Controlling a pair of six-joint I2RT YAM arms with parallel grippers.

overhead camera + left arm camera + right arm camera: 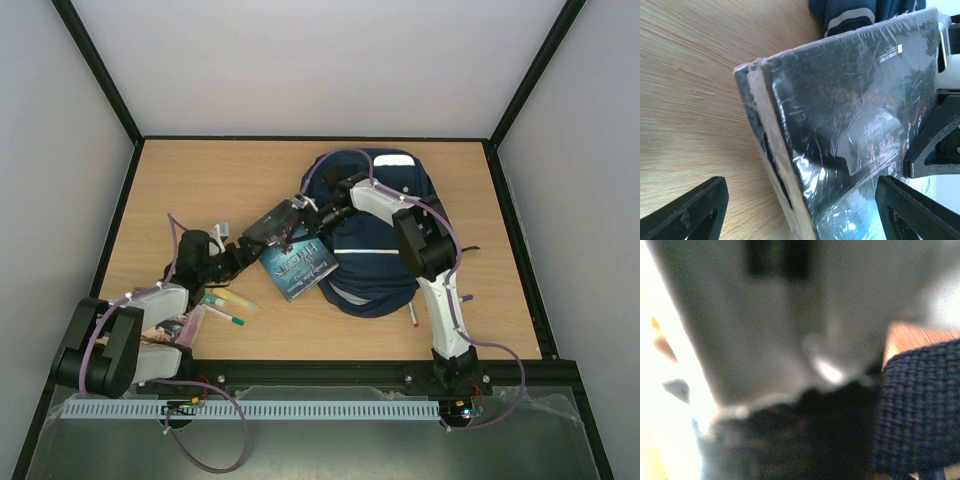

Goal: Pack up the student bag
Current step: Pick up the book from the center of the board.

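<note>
The student bag (385, 250), navy with white stripes, lies at the table's centre right; its fabric (920, 410) fills the right of the blurred right wrist view. A dark, plastic-wrapped book (298, 266) hangs tilted just left of the bag. My right gripper (285, 228) is shut on the book's upper end. My left gripper (243, 256) stands open at the book's left edge. In the left wrist view the book (840, 115) sits between the spread fingers (690, 212), neither of them touching it.
Several markers (228, 303) lie on the table beside the left arm, with a small packet (170, 330) nearer its base. A red pen (413, 318) lies at the bag's near edge. Black frame rails border the table.
</note>
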